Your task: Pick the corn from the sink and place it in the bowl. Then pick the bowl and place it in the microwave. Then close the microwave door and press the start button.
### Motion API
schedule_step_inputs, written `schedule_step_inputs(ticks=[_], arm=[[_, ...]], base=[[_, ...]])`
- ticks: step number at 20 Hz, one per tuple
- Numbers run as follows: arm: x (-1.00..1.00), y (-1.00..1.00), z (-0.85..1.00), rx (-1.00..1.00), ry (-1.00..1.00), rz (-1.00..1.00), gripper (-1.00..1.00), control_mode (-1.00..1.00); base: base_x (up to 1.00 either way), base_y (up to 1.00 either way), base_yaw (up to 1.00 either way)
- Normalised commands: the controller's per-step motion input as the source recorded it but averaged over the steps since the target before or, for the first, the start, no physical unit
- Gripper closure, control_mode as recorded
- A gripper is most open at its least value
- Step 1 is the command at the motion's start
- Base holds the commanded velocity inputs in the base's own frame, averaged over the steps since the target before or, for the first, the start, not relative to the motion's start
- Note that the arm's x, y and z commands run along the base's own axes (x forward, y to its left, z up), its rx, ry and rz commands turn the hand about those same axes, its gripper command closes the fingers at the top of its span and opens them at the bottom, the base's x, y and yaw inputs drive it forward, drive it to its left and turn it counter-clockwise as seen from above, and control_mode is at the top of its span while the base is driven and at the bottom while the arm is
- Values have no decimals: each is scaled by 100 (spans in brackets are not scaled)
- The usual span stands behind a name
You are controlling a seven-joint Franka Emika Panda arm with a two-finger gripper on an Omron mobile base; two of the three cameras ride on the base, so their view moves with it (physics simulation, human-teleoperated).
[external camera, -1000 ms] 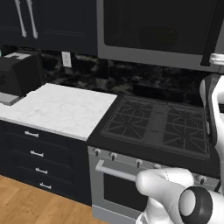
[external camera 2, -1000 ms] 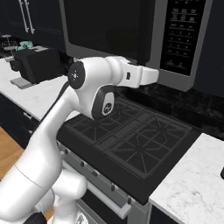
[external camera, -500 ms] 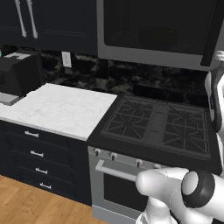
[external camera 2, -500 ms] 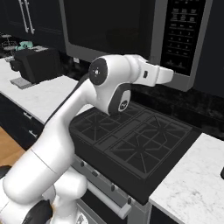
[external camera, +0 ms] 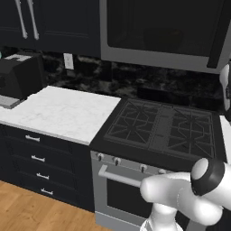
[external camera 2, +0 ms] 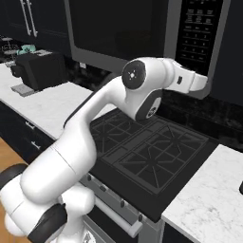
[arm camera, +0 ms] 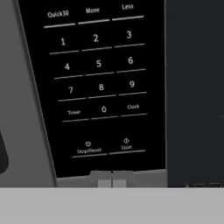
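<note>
Since a second ago, the arm's elbow has swung further right and up in the right base view, carrying the hand closer to the microwave's button strip; the stove and counter have stayed put.

Left base view: the microwave (external camera: pixel 162 34) hangs above the stove (external camera: pixel 164 131), its door (external camera: pixel 158 27) closed flat against the box. A sliver of the white arm shows at the right edge, level with the microwave's lower corner. To the left, the white marble counter (external camera: pixel 58 110) carries a black coffee machine at its far end.

Right base view: the arm arches up over the stove and reaches right, the hand ending at the lower part of the dark button strip (external camera 2: pixel 198 33). The jaws themselves are hidden behind the wrist here, so their tips cannot be made out against the panel. The closed door lies left of the hand, and the stove sits below it.

Hand view: the jaws (arm camera: pixel 112 179) are pressed together, with nothing between them, their pale tips side by side at the bottom. Straight ahead and very close is the keypad, with number keys above. The Start key (arm camera: pixel 126 145) sits just above the jaws and slightly right; the Stop/Reset key (arm camera: pixel 89 148) is above and to the left. Whether the tips touch the panel cannot be told.
</note>
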Motion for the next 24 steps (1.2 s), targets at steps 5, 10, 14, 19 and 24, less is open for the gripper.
schedule_step_inputs(ticks=[5,10,14,19,24], arm=[[17,-26,0,2,0,1,100,-100],[31,-9,0,0,0,2,100,-100],[2,-13,-5,0,0,4,100,-100],[6,-14,-13,1,0,5,100,-100],[72,-15,-4,3,0,5,100,-100]], base=[[0,0,0],[0,0,0],[0,0,0],[0,0,0],[0,0,0]])
